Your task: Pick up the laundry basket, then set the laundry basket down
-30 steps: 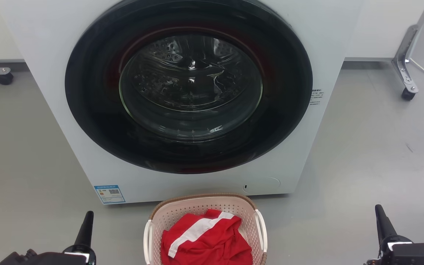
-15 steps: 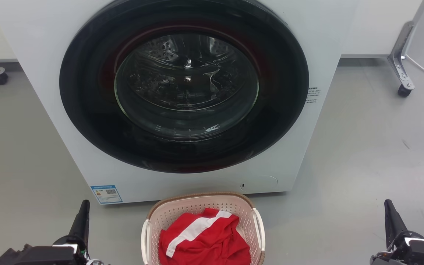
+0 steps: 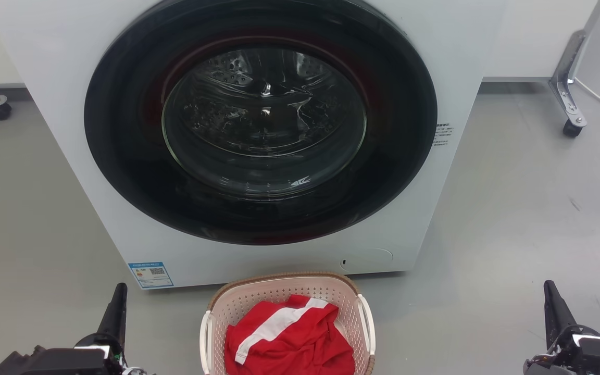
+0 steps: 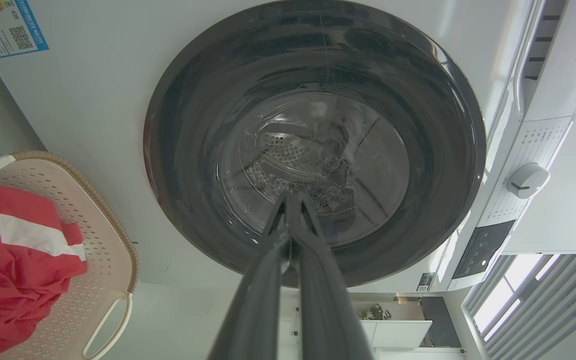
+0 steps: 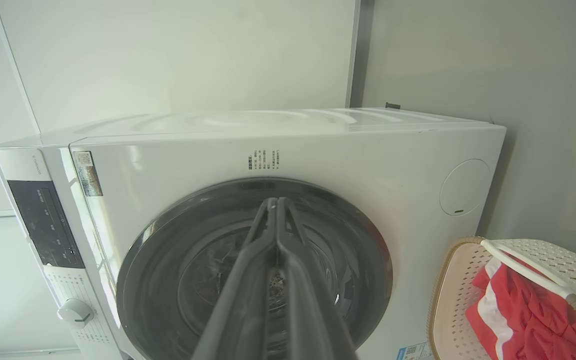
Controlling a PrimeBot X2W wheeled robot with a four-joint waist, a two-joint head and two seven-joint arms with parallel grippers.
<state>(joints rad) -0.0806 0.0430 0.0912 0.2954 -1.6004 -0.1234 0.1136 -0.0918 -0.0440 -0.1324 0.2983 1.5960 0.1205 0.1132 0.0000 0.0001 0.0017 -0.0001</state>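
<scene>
Laundry basket (image 3: pixel 284 289) on floor (image 3: pixel 513 208), just before washing machine (image 3: pixel 261 120), garment (image 3: pixel 289 341) inside (toward the near end)

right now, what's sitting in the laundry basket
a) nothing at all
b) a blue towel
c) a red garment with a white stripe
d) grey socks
c: the head view shows the laundry basket on the floor in front of the washing machine, with a crumpled red garment bearing a white stripe lying inside it.
</scene>
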